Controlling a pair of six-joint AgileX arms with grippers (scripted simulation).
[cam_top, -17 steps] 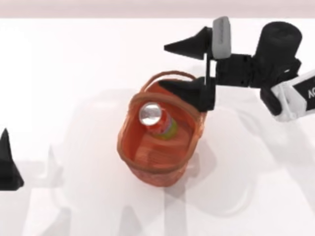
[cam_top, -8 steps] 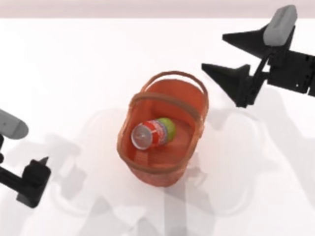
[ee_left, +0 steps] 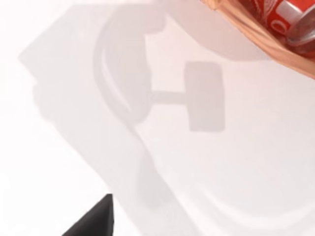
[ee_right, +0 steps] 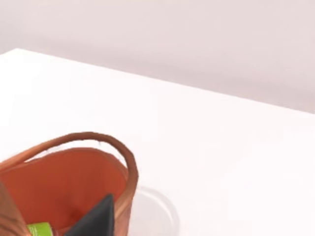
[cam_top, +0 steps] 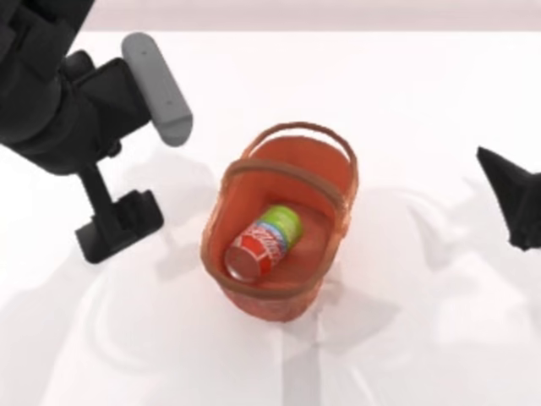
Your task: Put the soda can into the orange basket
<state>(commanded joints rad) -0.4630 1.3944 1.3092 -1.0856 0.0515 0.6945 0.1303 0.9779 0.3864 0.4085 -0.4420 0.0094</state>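
One soda can (cam_top: 262, 246) is seen lying on its side inside the orange basket (cam_top: 334, 182) at the tabletop (cam_top: 423, 101) centre. The left tool (cam_top: 118, 224) is positioned near the left edge, the right tool (cam_top: 516, 199) at the right edge; the opening of either cannot be determined.

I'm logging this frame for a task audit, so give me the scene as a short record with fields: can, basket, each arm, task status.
soda can: lying on its side inside the basket, red end toward the near rim, green end toward the handle
orange basket: upright on the table, near the middle of the top view
left gripper: above the table, left of the basket, holding nothing
right gripper: at the top view's right edge, away from the basket, holding nothing
task status: can is in the basket
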